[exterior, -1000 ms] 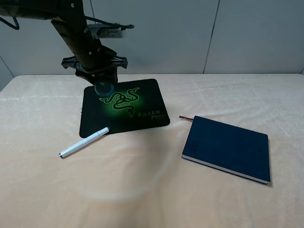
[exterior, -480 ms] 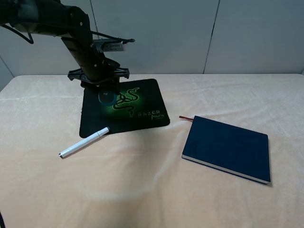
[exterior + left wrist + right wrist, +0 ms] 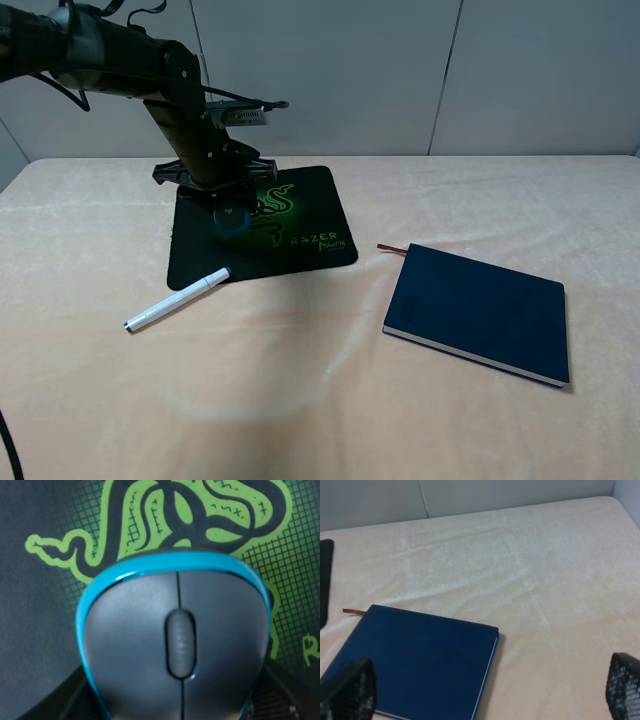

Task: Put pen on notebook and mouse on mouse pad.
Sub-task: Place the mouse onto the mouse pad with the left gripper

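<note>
Pen (image 3: 177, 299): lying on the table (image 3: 330, 430), well to the left of the notebook. One end is sitting at the near edge of the mouse pad (image 3: 320, 205); I cannot tell whether it is touching or just beside. The pen half of the task is not yet done.

Left gripper (image 3: 226, 205): hanging low over the left part of the mouse pad, fingers closed in on the sides of the mouse (image 3: 175, 640). In the left wrist view the mouse is filling the frame, with the green logo directly under its front. I cannot tell whether it is already resting on the pad or hovering just above. My judgement is that the mouse half is nearly done, with only the letting go and the lift away left.

Room: the pad is showing bare surface to the right of the mouse and toward its near edge. The open table between the pen and the notebook is giving a free path for the carry.

Notebook (image 3: 480, 312): lying flat and closed, ribbon (image 3: 390, 248) pointing toward the pad. Its cover is bare, well in from the table's right edge.

Right gripper (image 3: 485, 687): held back short of the notebook's near side, fingers spread wide, holding nothing.
</note>
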Available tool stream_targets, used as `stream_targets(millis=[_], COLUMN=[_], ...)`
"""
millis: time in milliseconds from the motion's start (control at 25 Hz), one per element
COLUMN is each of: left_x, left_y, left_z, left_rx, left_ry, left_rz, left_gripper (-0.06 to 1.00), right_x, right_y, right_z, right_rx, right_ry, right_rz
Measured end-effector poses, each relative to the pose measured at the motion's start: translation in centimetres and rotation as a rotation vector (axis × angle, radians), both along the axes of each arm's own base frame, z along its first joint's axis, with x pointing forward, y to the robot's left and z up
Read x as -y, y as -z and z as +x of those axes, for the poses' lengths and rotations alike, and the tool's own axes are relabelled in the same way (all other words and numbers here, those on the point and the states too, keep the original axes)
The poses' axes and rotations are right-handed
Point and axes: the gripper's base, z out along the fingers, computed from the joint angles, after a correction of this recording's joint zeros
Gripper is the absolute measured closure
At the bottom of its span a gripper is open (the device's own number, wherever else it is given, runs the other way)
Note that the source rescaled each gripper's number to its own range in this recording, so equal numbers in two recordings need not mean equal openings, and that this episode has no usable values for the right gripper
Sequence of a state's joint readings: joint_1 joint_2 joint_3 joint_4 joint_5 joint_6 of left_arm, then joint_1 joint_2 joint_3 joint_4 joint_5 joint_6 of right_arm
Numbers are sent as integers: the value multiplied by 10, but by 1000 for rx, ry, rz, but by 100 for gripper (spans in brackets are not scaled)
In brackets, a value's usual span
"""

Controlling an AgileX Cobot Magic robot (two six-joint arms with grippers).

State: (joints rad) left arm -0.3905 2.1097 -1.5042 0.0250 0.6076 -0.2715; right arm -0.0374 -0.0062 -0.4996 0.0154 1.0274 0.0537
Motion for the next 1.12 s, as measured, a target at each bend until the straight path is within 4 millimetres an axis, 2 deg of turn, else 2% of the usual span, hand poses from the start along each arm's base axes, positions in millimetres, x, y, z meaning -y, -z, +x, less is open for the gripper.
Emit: stream_targets(millis=[360,440,560,640,760,1120], left_x=[0,0,1,2,2,2], left_y=[0,0,-1,-1,-2,-2], left_z=[1,1,3,4,5,5], left_rx=[8,12,33,46,60,54], left_ry=[-5,-5,-8,-9,-10,-10], left_rz=[-5,-7,-16,-22,-28,-25], left_gripper=[46,38,10,1,-4,-5], right_x=[0,0,0,0,0,0], right_y=[0,0,0,0,0,0], right_z=[0,0,0,0,0,0], right_rx=[0,0,0,0,0,0], right_ry=[0,0,0,0,0,0], right_rz=[0,0,0,0,0,0])
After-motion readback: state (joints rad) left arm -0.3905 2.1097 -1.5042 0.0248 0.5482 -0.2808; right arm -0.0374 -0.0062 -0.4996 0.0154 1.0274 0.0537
